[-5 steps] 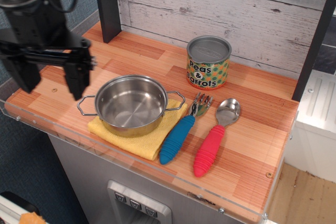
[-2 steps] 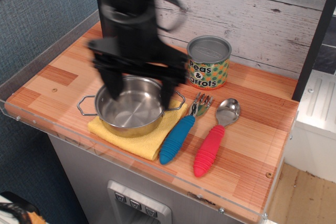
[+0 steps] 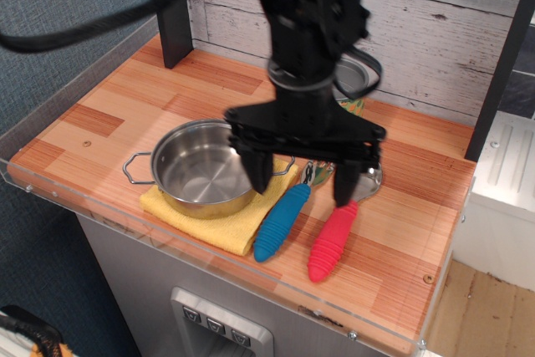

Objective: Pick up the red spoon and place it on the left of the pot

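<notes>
The red spoon [image 3: 333,242] lies on the wooden counter right of the pot, its ribbed red handle toward the front; its silver bowl is mostly hidden behind my gripper. The shiny steel pot [image 3: 201,167] stands on a yellow cloth [image 3: 219,221]. My gripper [image 3: 303,180] hangs open above the counter, its two dark fingers spread wide. The left finger [image 3: 258,171] is over the pot's right rim; the right finger [image 3: 345,183] is above the upper end of the spoon's handle. It holds nothing.
A blue-handled fork [image 3: 280,221] lies between pot and spoon, directly under the gripper. The peas-and-carrots can [image 3: 355,81] stands behind, mostly hidden by the arm. A dark post [image 3: 171,14] stands at the back left. A clear lip edges the counter front [image 3: 209,269].
The arm has swept from the counter's left end, across the pot, to the right. The open gripper now hangs over the fork and spoon. The objects have not moved.
</notes>
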`<state>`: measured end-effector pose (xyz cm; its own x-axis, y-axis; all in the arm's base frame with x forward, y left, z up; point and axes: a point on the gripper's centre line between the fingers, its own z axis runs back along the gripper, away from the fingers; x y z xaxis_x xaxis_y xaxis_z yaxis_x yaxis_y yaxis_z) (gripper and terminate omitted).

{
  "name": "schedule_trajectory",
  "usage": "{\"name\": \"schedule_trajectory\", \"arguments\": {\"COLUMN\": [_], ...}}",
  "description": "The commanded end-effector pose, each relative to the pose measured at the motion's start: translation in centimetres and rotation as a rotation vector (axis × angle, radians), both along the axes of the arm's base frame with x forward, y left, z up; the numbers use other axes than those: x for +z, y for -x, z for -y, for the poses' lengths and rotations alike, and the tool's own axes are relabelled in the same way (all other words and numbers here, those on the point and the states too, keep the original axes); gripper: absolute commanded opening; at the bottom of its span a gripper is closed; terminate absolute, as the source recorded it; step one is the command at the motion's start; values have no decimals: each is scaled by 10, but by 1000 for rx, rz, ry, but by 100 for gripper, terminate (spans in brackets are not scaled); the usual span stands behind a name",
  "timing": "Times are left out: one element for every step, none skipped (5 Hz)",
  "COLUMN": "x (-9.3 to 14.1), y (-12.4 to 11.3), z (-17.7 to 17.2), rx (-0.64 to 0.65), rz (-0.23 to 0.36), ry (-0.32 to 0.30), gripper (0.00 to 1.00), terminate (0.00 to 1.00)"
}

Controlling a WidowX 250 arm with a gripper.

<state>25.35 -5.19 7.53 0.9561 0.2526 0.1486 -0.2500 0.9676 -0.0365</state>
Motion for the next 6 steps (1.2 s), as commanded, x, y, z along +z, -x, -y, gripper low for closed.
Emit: {"name": "schedule_trajectory", "arguments": {"x": [-29, -41, -50, -57, -60, -62], "y": [-23, -27, -27, -25, -24, -24], "z": [19, 24, 26, 24, 26, 26], "rx": [-7, -16, -12, 6, 20, 36], "rz": [43, 57, 51, 62, 69, 70], "ry": [8, 13, 4, 17, 23, 22], "gripper": [100, 100, 100, 100, 100, 100], "terminate": [0, 0, 0, 0, 0, 0]}}
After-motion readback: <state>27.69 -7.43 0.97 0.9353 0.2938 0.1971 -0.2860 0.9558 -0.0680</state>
